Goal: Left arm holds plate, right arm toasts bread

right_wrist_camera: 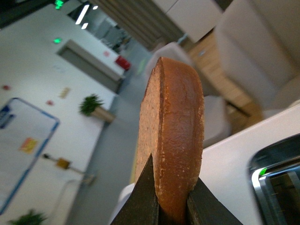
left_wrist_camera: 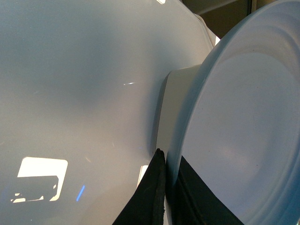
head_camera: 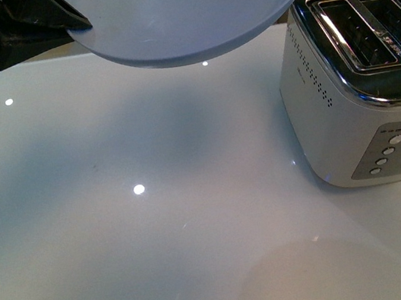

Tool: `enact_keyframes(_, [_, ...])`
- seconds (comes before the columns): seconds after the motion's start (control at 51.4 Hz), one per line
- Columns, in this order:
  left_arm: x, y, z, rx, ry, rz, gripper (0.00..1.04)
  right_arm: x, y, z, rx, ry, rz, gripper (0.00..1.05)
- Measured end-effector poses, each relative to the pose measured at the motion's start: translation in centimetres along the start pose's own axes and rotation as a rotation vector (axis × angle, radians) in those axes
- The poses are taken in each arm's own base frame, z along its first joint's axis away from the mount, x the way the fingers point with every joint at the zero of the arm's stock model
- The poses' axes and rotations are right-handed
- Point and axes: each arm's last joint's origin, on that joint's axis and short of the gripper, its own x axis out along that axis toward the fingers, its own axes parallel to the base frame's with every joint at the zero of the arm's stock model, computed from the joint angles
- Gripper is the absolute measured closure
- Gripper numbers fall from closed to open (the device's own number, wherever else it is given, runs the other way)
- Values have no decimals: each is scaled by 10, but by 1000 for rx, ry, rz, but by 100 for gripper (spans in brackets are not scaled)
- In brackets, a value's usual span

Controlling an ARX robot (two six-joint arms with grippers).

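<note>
My left gripper (head_camera: 75, 21) is shut on the rim of the pale blue-grey plate (head_camera: 192, 9) and holds it tilted in the air above the far part of the white table. In the left wrist view the plate (left_wrist_camera: 243, 126) fills one side, with my black fingers (left_wrist_camera: 157, 187) pinching its edge. My right gripper (right_wrist_camera: 172, 201) is shut on the bread (right_wrist_camera: 176, 131), a brown slice held upright by its lower edge, seen crust-on. The right arm does not show in the front view. The white and chrome toaster (head_camera: 363, 84) stands at the right with two empty slots (head_camera: 373, 29).
The toaster's front panel carries several round buttons (head_camera: 384, 154). Its chrome top also shows in the right wrist view (right_wrist_camera: 276, 178). The glossy white table (head_camera: 159, 226) reflects ceiling lights. Chairs and a room lie beyond the table's far edge.
</note>
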Motion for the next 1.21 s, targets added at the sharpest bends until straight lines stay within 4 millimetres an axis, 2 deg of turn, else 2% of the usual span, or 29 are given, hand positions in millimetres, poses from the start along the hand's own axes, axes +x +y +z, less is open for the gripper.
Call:
enact_keyframes(0.156, [0,1,-1,-1,2,2,102,10,-16,-10,-271,23,-152,101])
enact_keyframes(0.311, [0,2,-1,-3,3,5,102,21,-26,-32,-500,133,-208,101])
enact_keyframes(0.505, [1,3,-2,-4,6,8,102,32,-32,-56,-690,218,-235,101])
enact_keyframes(0.875, [0,4,-2,-4,4,7,102,41,-45,-91,-839,397,-255,101])
enact_keyframes(1.108, [0,4,-2,-4,1,5,102,48,-57,-114,-873,489,-258,101])
enact_keyframes(1.205, [0,4,-2,-4,1,5,102,49,-56,-115,-871,477,-236,84])
